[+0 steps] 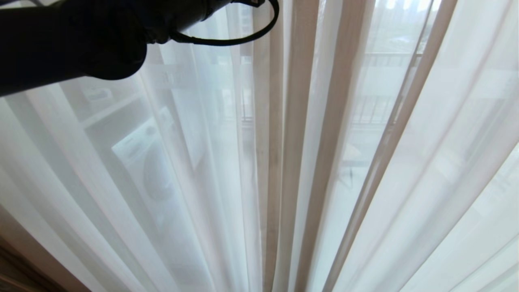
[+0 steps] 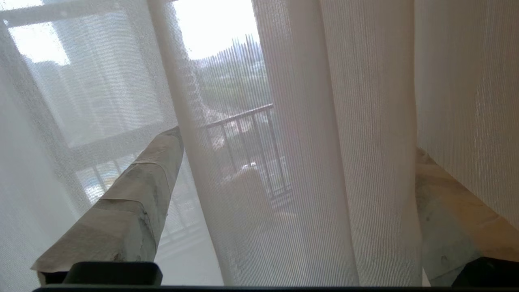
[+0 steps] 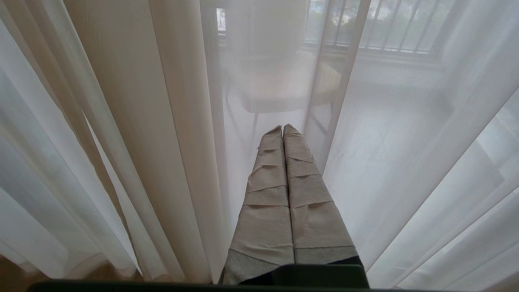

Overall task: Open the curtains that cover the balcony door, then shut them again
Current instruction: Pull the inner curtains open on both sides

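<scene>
The curtains [image 1: 202, 162] hang shut across the whole head view, white sheer with beige folds [image 1: 300, 121] at the middle. My left arm [image 1: 81, 36] reaches up at the top left, its gripper beyond that view's edge. In the left wrist view my left gripper [image 2: 297, 141] stands open, its taped fingers [image 2: 134, 202] wide apart with sheer curtain folds [image 2: 324, 162] hanging between them, not pinched. My right gripper [image 3: 282, 127] is shut on nothing, low in front of the curtains [image 3: 134, 101]. The balcony door cannot be made out behind the fabric.
Through the sheer a washing machine [image 1: 150, 170] shows at the left, a chair [image 3: 279, 81] straight ahead and a balcony railing [image 2: 243, 134] beyond. A strip of brown floor [image 1: 24, 259] shows at the lower left.
</scene>
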